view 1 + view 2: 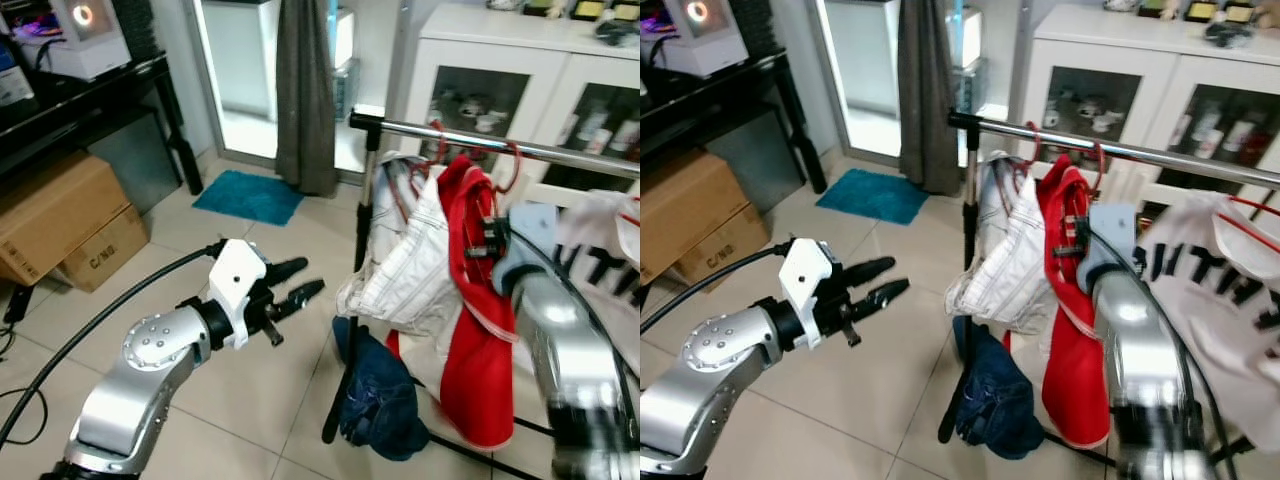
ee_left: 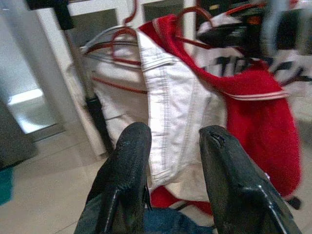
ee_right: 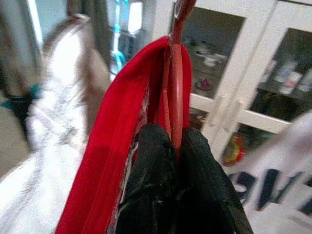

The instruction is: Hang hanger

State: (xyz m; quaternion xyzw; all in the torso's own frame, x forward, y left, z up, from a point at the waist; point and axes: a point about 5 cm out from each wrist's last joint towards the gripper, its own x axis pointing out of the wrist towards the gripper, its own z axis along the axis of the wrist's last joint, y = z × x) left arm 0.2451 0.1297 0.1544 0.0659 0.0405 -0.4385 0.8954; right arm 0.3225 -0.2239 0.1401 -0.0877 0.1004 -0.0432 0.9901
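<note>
The red hanger (image 3: 176, 73) hangs by its hook over the metal rail (image 1: 470, 140), its neck running straight up and down and its arms sloping away under the red garment (image 1: 478, 330) it carries. The right gripper (image 3: 175, 146) is up at the rail, its two black fingers (image 3: 151, 161) pressed together around the hanger's thin red neck, just below the hook. Beside the red garment, toward the rail's end post, one white jacket (image 1: 405, 265) hangs on another red hanger (image 2: 117, 41); on the red garment's other side hangs one white shirt with dark lettering (image 1: 1215, 290). A dark blue cloth (image 1: 375, 395) droops low below the white jacket, near the foot of the rail's post. The left gripper (image 1: 292, 288) hovers in open air short of the rail, pointing toward the white jacket, its fingers (image 2: 129, 161) spread apart with nothing between them. Behind the rail stands a white cabinet (image 1: 500, 60) with glass doors.
</note>
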